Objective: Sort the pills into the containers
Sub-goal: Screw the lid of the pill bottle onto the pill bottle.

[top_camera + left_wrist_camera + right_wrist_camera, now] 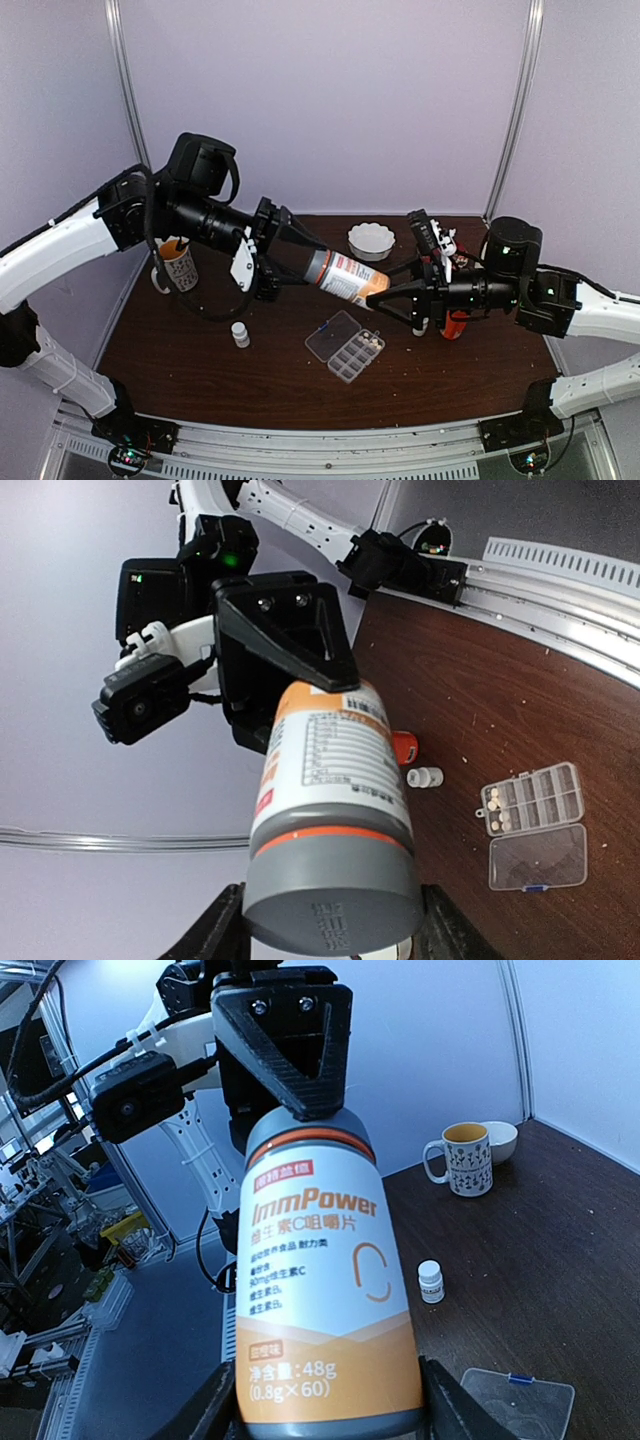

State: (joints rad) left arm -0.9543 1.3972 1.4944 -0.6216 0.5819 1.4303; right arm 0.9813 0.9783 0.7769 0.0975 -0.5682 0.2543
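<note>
Left hand (305, 262) clamped on the bottle's (347, 277) grey cap, right hand (388, 296) on its base; I hold it mid-air. Open organizer box (350, 345) sits on the tabletop (200, 360) at six o'clock, pills (497, 808) in its end compartments.

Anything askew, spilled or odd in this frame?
Nothing looks spilled. One oddity: the orange bottle lies sideways in mid-air, cap on, clamped end to end between the left tool and right tool.

Tiny pills (497, 810) in the organizer box (556, 789), perhaps beyond counting
</note>
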